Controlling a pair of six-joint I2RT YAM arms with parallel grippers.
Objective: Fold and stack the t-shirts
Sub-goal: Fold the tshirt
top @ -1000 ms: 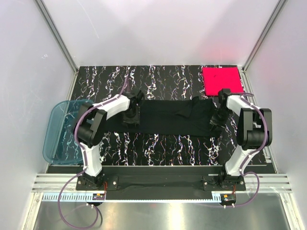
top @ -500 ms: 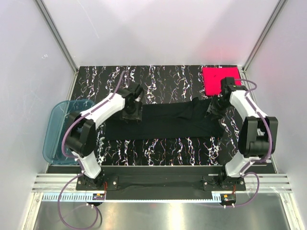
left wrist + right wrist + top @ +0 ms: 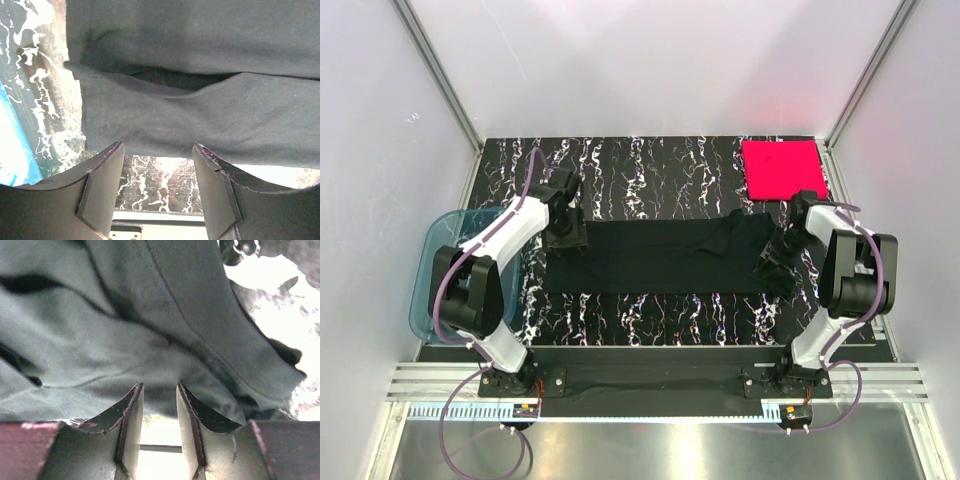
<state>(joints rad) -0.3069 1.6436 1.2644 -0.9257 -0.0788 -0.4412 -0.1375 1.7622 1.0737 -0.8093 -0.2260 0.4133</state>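
Observation:
The black t-shirt [image 3: 660, 255] lies as a long folded strip across the middle of the table, with its right end rumpled. The pink-red t-shirt [image 3: 781, 168] sits as a neat square at the back right corner. My left gripper [image 3: 563, 234] hovers at the strip's left end. In the left wrist view it [image 3: 157, 147] stands open, and the layered shirt edge [image 3: 200, 120] lies just past its tips. My right gripper [image 3: 773, 257] is over the right end. Its jaws [image 3: 159, 386] are narrowly open and empty, with black cloth [image 3: 125, 340] bunched beyond them.
A translucent blue tub [image 3: 438, 275] stands on the table's left end, close to my left arm, and shows as a blue strip [image 3: 10, 150] in the left wrist view. The marbled black table [image 3: 650, 170] is fenced by white walls on three sides.
My left gripper has swung left from over the strip to its left end. The right gripper went back toward the pink-red shirt and returned to the rumpled right end.

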